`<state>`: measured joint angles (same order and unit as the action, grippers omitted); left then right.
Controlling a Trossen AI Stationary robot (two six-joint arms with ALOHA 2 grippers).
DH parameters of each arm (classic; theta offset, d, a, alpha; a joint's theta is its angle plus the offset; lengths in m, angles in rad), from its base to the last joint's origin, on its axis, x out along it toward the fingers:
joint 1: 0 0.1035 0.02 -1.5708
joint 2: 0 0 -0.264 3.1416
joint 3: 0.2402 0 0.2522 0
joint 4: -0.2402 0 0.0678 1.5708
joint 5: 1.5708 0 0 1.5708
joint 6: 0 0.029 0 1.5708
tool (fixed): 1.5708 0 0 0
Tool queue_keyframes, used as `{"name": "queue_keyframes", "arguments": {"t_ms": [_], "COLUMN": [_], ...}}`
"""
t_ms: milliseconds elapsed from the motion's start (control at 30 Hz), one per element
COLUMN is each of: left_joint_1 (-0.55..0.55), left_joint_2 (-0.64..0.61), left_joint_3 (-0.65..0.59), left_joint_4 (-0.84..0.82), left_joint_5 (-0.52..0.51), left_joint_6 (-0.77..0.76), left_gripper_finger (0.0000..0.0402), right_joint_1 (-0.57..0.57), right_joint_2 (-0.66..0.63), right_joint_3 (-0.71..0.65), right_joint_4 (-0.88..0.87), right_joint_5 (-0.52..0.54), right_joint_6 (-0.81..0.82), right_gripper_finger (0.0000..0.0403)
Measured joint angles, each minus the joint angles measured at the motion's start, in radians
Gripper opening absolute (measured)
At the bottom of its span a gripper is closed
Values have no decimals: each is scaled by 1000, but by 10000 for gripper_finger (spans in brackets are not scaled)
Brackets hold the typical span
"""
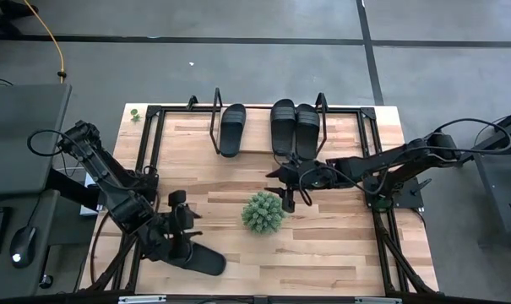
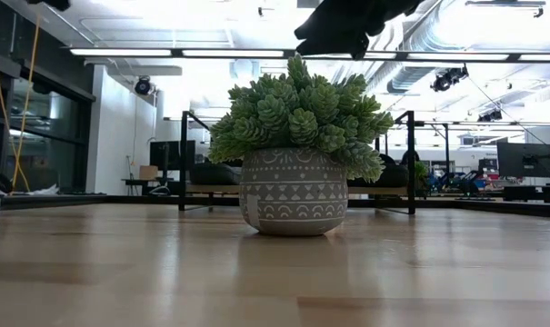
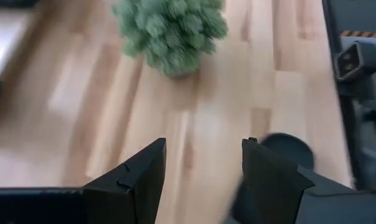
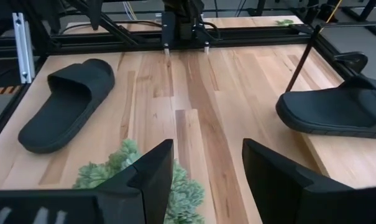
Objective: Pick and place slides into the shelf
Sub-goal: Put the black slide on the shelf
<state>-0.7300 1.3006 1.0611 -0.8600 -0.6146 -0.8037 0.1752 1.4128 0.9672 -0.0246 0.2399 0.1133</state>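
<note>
Wooden planks are forming the worktop (image 1: 339, 245), with the shelf (image 1: 268, 127) standing along its far edge. Three slides are resting on the shelf: one (image 1: 232, 128) toward its left end, two (image 1: 295, 127) touching side by side toward its right. A fourth slide (image 1: 203, 257) is lying near the front-left corner, just beside the left gripper (image 1: 182, 221), whose fingers are standing apart and empty. The right gripper (image 1: 282, 187) is hovering mid-worktop, just in front of the shelf, fingers spread, holding nothing. A potted plant (image 1: 263, 212) is sitting near it, toward the front.
</note>
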Motion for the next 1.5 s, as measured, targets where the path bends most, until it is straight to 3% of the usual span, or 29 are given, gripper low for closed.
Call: {"name": "queue_keyframes", "arguments": {"t_ms": [267,533,967,1200,1367,1500], "left_joint_1": [0,3,3,-5,-38,-53], "left_joint_2": [49,137,158,158,158,157], "left_joint_3": [0,0,0,0,0,0], "left_joint_4": [20,151,172,236,384,494], "left_joint_5": [93,243,231,229,204,188], "left_joint_6": [-113,-125,-247,-100,58,68], "left_gripper_finger": [195,195,166,153,152,152], "right_joint_1": [17,17,15,15,16,17], "right_joint_2": [0,0,0,0,0,0], "right_joint_3": [0,0,0,0,0,0], "right_joint_4": [0,-1,0,7,6,6], "right_joint_5": [0,0,0,0,0,-2], "right_joint_6": [2,0,-46,-64,-60,-31], "right_gripper_finger": [183,183,183,183,183,183]}}
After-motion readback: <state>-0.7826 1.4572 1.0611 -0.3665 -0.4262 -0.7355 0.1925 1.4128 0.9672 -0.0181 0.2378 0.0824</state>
